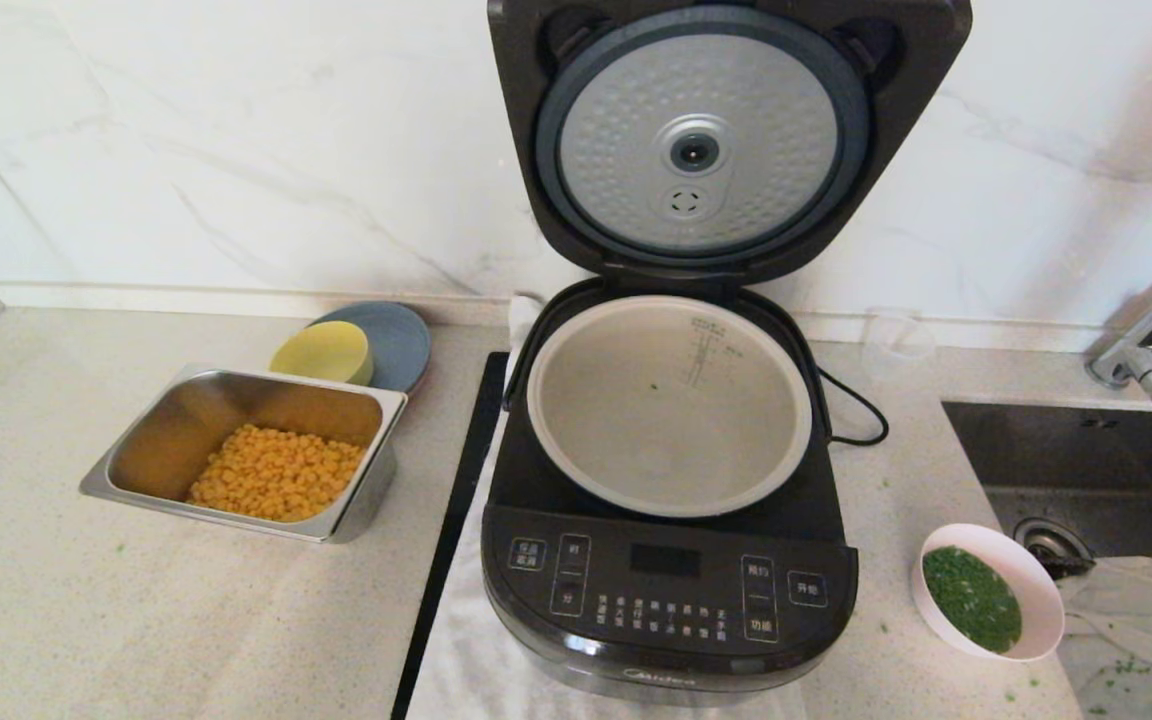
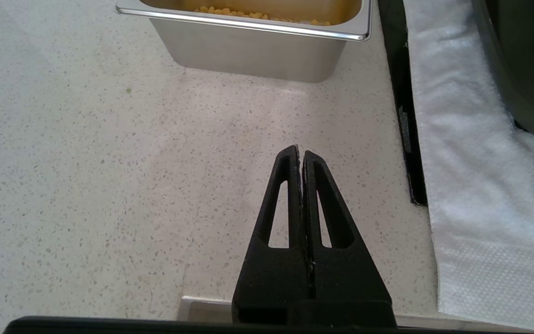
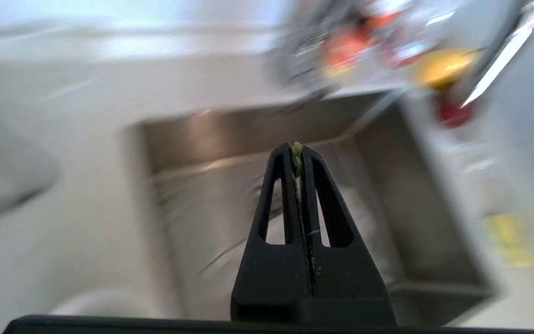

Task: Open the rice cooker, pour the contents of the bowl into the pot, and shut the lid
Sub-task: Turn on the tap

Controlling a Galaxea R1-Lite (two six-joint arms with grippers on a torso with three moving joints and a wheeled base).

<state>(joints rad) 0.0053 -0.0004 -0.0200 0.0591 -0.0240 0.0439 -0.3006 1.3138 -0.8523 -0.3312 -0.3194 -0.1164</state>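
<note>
The small round pale pink-white bowl (image 1: 988,590) of chopped green herb bits (image 1: 971,597) looks light, rigid and smooth, so its rim is probably the surest hold. The left gripper (image 2: 301,155) hangs over the counter, jaws pressed together and empty. The right gripper (image 3: 297,153), above the sink, is closed with only a green fleck between its tips.

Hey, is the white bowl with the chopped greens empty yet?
No, the bowl sits on the counter to the right of the rice cooker, with chopped greens in it, and the pot is almost bare.

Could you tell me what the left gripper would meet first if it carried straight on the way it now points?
The left gripper, fingers shut, points over bare counter toward the steel tray holding corn kernels. It would probably meet the tray's near wall first, unless its downward tilt brings it to the counter sooner; depth is unclear.
</note>
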